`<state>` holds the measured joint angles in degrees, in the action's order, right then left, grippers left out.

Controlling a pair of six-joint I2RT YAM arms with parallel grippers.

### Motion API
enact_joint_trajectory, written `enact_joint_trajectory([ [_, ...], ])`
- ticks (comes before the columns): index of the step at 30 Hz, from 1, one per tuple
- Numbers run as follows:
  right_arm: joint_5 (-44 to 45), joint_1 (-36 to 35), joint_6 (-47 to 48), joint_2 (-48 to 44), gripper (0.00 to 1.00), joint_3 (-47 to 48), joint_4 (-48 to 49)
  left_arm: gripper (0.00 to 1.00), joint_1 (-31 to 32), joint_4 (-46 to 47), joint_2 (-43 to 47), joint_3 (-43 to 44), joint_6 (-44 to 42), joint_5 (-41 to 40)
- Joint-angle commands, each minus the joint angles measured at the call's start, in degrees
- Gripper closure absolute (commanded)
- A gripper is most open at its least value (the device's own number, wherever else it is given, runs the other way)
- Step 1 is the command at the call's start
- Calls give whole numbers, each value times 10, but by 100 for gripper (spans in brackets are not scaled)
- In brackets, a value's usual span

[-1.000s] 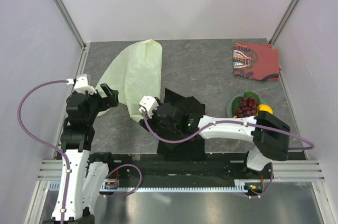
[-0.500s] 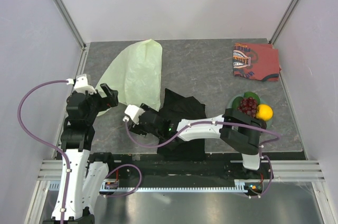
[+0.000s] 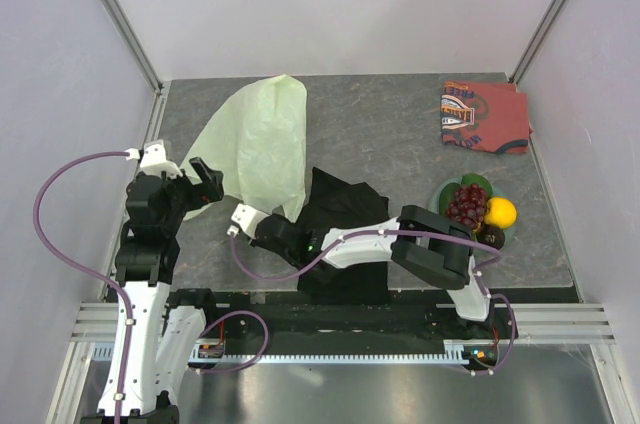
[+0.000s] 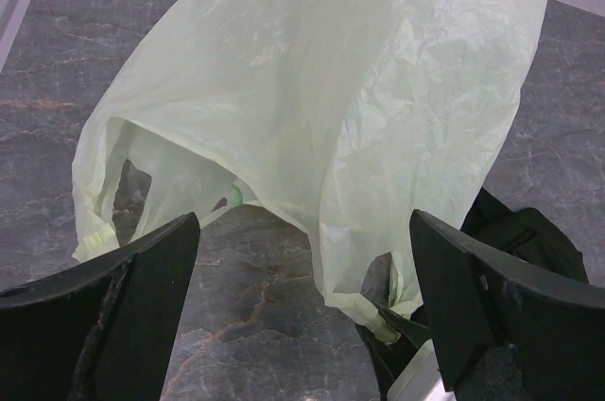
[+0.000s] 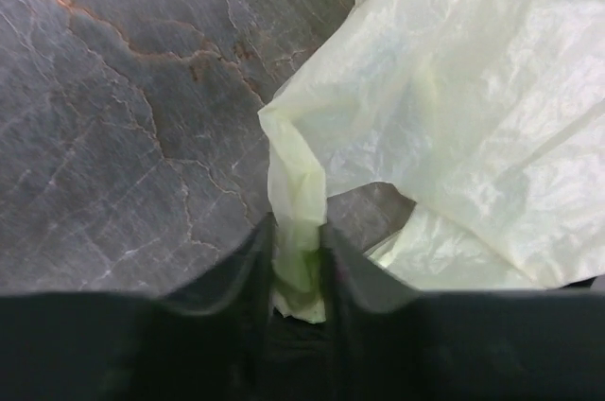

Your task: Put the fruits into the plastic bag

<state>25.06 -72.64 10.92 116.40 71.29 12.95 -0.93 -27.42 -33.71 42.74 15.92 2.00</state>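
Right gripper (image 5: 298,254) swung to bag (image 3: 262,134) handle, now pinching it | left gripper (image 4: 302,240) spread wide, facing bag mouth | risk: thin handle slips or tears under pull

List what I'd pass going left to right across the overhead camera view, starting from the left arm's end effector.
left end effector → plastic bag → black cloth → grape bunch → yellow fruit. The red-orange cloth is left out because it spans the same stretch as the fruits.

Thin, crinkled translucent plastic bag (image 4: 378,89) lies on matt, veined stone-look table (image 3: 380,134).
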Motion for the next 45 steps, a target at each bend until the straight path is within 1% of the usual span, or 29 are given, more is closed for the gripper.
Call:
enact_joint_trajectory([
  [1, 22, 3, -8, 4, 85, 30, 24, 1, 1, 5, 1, 12, -12, -17],
  [4, 24, 13, -19, -1, 100, 38, 25, 1, 1, 4, 3, 13, -11, -34],
  [6, 22, 24, -29, -12, 100, 40, 30, 1, 1, 4, 4, 13, -11, -35],
  [12, -17, 66, -102, -70, 100, 41, 57, 1, 1, 6, 8, 15, -18, -22],
  [13, -21, 79, -109, -84, 100, 42, 60, 1, 1, 8, 10, 16, -20, -4],
  [14, -26, 86, -140, -90, 100, 46, 65, 1, 1, 16, 15, 18, -22, 18],
  [17, -37, 116, -188, -119, 100, 47, 80, 1, 1, 36, 32, 12, -29, 62],
  [21, -44, 154, -241, -158, 100, 43, 105, 1, 2, 55, 30, 5, -34, 80],
  [26, -15, 177, -245, -195, 100, 63, 91, 1, 1, 55, 16, -2, -27, 80],
  [29, 11, 178, -245, -214, 100, 69, 74, 1, 1, 55, 11, -5, -5, 93],
  [30, 17, 178, -247, -218, 100, 69, 72, 1, 1, 54, 10, -6, 20, 98],
  [32, 31, 178, -253, -229, 100, 69, 62, 1, 3, 68, 6, -30, 59, 118],
  [33, 33, 177, -257, -234, 100, 69, 59, 1, 2, 79, 4, -44, 99, 133],
  [35, 46, 177, -259, -243, 100, 69, 50, 2, 2, 113, -2, -88, 133, 173],
  [37, 50, 177, -259, -249, 100, 70, 45, 3, 3, 134, 0, -128, 169, 186],
  [38, 53, 178, -259, -252, 100, 70, 40, 5, 2, 143, 1, -141, 174, 185],
  [40, 54, 177, -259, -256, 100, 69, 36, 4, 2, 151, 3, -164, 182, 172],
  [45, 54, 178, -259, -269, 100, 64, 20, 4, 2, 173, 12, -203, 190, 114],
])
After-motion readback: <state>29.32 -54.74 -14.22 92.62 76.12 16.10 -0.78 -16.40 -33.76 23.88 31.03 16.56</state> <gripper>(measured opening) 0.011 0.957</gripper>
